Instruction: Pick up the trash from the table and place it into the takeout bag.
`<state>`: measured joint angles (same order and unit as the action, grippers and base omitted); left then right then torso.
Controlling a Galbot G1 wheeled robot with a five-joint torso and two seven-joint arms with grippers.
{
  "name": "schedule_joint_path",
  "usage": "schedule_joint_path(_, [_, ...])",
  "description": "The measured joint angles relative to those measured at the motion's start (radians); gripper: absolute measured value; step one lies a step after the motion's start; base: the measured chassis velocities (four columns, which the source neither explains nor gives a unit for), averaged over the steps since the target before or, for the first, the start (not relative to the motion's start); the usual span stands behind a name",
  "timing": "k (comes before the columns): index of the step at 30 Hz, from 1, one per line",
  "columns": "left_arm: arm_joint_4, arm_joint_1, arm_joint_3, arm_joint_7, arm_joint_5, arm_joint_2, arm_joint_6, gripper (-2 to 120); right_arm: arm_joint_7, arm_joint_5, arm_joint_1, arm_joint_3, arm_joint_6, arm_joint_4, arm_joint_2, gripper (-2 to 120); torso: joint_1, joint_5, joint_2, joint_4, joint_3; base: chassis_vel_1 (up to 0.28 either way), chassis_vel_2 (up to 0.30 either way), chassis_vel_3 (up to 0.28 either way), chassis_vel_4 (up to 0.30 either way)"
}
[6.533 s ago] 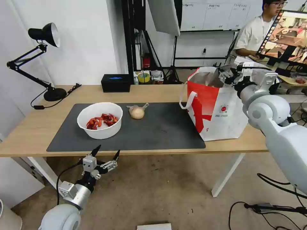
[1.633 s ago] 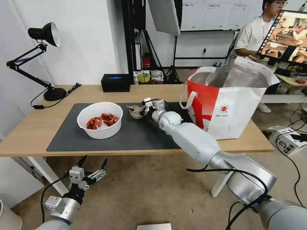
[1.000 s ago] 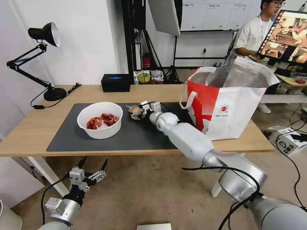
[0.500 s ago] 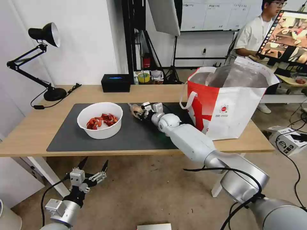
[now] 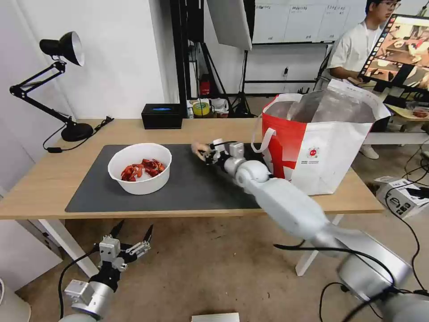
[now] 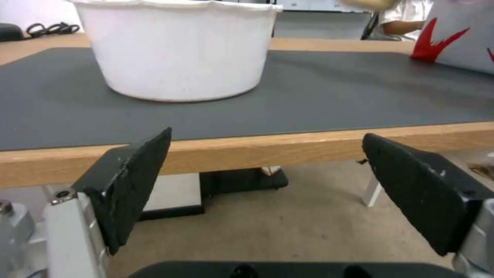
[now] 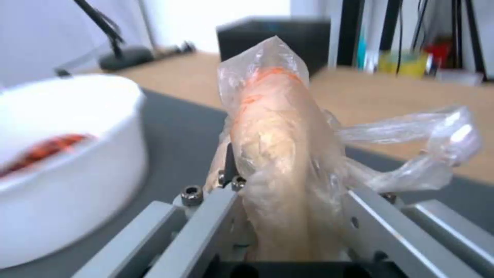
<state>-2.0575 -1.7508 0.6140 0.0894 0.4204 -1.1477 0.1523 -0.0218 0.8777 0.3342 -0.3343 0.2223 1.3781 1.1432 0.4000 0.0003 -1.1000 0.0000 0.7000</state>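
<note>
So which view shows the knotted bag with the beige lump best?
The right wrist view: the knotted clear bag sits close up, squeezed between the right gripper fingers. The head view shows it small and blurred at that gripper's tip over the mat. The left wrist view catches a beige sliver at the frame edge.

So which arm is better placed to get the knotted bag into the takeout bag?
The right. The right gripper is shut on the knotted clear bag above the mat, close to the takeout bag. The left gripper hangs open in front of the table edge, holding nothing.
</note>
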Motion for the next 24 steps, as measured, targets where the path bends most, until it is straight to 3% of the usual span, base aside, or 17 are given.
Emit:
schedule_joint_path(1, [0.0, 0.0, 0.0, 0.0, 0.0, 0.0, 0.0, 100, 0.0, 0.0, 0.0, 0.0, 0.0, 0.0, 0.0, 7, 0.0, 0.0, 0.0, 0.0, 0.0, 0.0, 0.0, 0.0, 0.0])
schedule_joint_path(5, [0.0, 0.011, -0.018, -0.001, -0.002, 0.001, -0.001, 100, 0.038, 0.021, 0.114, 0.087, 0.004, 0.267, -0.171, 7, 0.0, 0.0001, 0.0, -0.0002, 0.0, 0.0, 0.0, 0.0, 0.0])
schedule_joint_path(6, [0.0, 0.011, -0.018, -0.001, -0.002, 0.001, -0.001, 100, 0.038, 0.021, 0.114, 0.087, 0.004, 0.267, -0.171, 7, 0.0, 0.0001, 0.0, -0.0002, 0.0, 0.0, 0.0, 0.0, 0.0])
schedule_joint_path(9, [-0.001, 0.018, -0.032, -0.002, -0.008, 0.0, -0.002, 100, 0.048, 0.039, 0.235, 0.196, 0.005, 0.434, -0.279, 7, 0.0, 0.0001, 0.0, -0.0003, 0.0, 0.0, 0.0, 0.0, 0.0])
schedule_joint_path(12, [-0.003, 0.021, -0.039, -0.003, -0.011, -0.002, -0.002, 100, 0.049, 0.048, 0.324, 0.286, 0.002, 0.528, -0.336, 6, 0.0, -0.0001, 0.0, -0.0002, 0.0, 0.0, 0.0, 0.0, 0.0])
schedule_joint_path(21, [-0.008, 0.025, -0.048, -0.004, -0.015, -0.003, -0.002, 100, 0.05, 0.052, 0.44, 0.402, -0.021, 0.639, -0.397, 6, 0.0, 0.0001, 0.0, -0.0003, 0.0, 0.0, 0.0, 0.0, 0.0])
schedule_joint_path(24, [-0.012, 0.026, -0.055, -0.004, -0.019, -0.005, -0.002, 100, 0.051, 0.051, 0.527, 0.495, -0.032, 0.729, -0.429, 6, 0.0, -0.0001, 0.0, -0.0001, 0.0, 0.0, 0.0, 0.0, 0.0])
